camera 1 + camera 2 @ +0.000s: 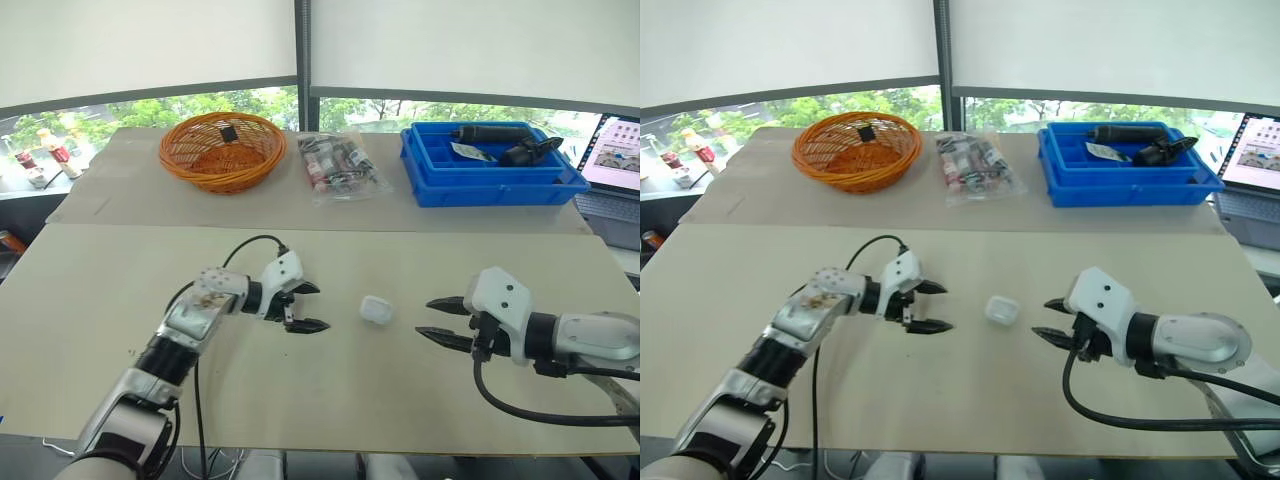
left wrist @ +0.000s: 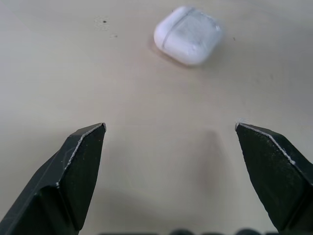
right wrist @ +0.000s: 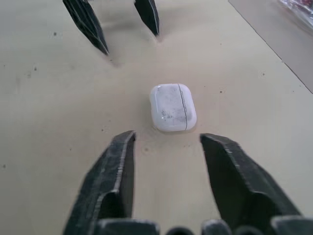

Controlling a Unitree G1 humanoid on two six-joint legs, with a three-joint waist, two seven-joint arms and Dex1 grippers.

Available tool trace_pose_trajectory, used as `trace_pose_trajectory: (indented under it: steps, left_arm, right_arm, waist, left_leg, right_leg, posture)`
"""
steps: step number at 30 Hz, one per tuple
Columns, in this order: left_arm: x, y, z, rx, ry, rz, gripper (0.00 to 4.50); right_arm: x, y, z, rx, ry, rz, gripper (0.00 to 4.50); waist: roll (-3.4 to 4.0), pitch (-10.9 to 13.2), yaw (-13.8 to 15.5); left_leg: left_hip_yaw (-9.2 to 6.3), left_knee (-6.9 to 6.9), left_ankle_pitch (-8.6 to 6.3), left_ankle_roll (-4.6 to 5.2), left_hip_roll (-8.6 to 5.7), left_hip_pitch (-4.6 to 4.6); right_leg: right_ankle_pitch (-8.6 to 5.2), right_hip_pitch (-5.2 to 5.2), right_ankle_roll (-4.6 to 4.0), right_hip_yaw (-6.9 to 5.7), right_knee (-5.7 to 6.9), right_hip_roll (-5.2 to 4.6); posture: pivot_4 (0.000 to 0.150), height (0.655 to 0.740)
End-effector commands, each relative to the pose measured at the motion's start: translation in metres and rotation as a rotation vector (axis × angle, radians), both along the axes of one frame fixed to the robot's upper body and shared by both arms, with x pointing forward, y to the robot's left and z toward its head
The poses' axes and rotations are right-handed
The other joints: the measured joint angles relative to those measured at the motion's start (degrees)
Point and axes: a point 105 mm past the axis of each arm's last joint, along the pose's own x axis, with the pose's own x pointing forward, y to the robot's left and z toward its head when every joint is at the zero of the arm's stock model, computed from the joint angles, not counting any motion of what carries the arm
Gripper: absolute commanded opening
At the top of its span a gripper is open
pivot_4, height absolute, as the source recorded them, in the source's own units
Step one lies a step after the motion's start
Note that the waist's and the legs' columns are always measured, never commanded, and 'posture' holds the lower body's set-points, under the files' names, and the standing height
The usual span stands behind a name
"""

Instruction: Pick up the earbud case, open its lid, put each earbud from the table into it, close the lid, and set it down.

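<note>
A white earbud case (image 1: 375, 310) lies flat on the beige table, lid shut, between my two grippers. My left gripper (image 1: 322, 306) hovers just to its left, open and holding nothing, fingers pointing at the case (image 2: 188, 35). My right gripper (image 1: 423, 318) is a short way to the case's right, also open and holding nothing. In the right wrist view the case (image 3: 172, 107) sits just beyond the right gripper (image 3: 167, 135), apart from both fingers. The left gripper's fingertips (image 3: 102, 46) show beyond the case.
On the back table stand an orange wicker basket (image 1: 222, 182), a clear bag of small items (image 1: 340, 165) and a blue bin (image 1: 490, 190) with black tools. A laptop (image 1: 615, 160) sits at the far right. A seam separates the two tables.
</note>
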Motion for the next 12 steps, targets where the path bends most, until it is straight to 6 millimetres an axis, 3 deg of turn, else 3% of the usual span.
trace_pose_trajectory:
  steps: [1, 3, 8, 12]
  left_arm:
    - [-0.021, 0.008, 0.037, -0.054, -0.154, -0.118, 4.50]
    - [-0.034, 0.014, 0.047, -0.064, -0.178, -0.159, 4.50]
    - [-0.058, 0.017, 0.050, -0.029, -0.253, -0.215, 4.50]
    - [-0.058, 0.015, 0.054, -0.053, -0.288, -0.228, 4.50]
  right_arm:
    - [-0.001, -0.005, 0.015, -0.062, -0.056, 0.070, 3.68]
    - [-0.002, -0.011, 0.018, -0.119, -0.065, 0.099, 4.38]
    - [-0.004, -0.021, 0.021, -0.163, -0.052, 0.148, 4.45]
    - [-0.001, -0.023, 0.022, -0.152, -0.056, 0.143, 4.45]
  waist:
    - [0.00, 0.01, 0.17]
    - [0.00, 0.01, 0.25]
    - [0.01, 0.01, 0.01]
    - [0.00, 0.02, 0.00]
  left_leg:
    - [0.00, 0.02, 0.02, -0.03, 0.01, -0.05]
    - [0.00, 0.01, 0.02, -0.03, 0.01, -0.06]
    - [0.02, -0.01, 0.01, -0.02, 0.03, -0.01]
    - [0.02, 0.00, 0.01, -0.02, 0.04, 0.00]
  right_leg:
    - [0.00, -0.06, 0.00, -0.02, 0.02, 0.00]
    - [0.00, -0.06, -0.01, -0.03, 0.03, 0.00]
    - [0.00, -0.03, -0.01, -0.01, 0.02, 0.01]
    - [0.02, -0.04, -0.03, -0.01, 0.06, 0.02]
  posture:
    - [0.150, 0.7114]
    - [0.150, 0.7114]
    - [0.150, 0.7114]
    - [0.150, 0.7114]
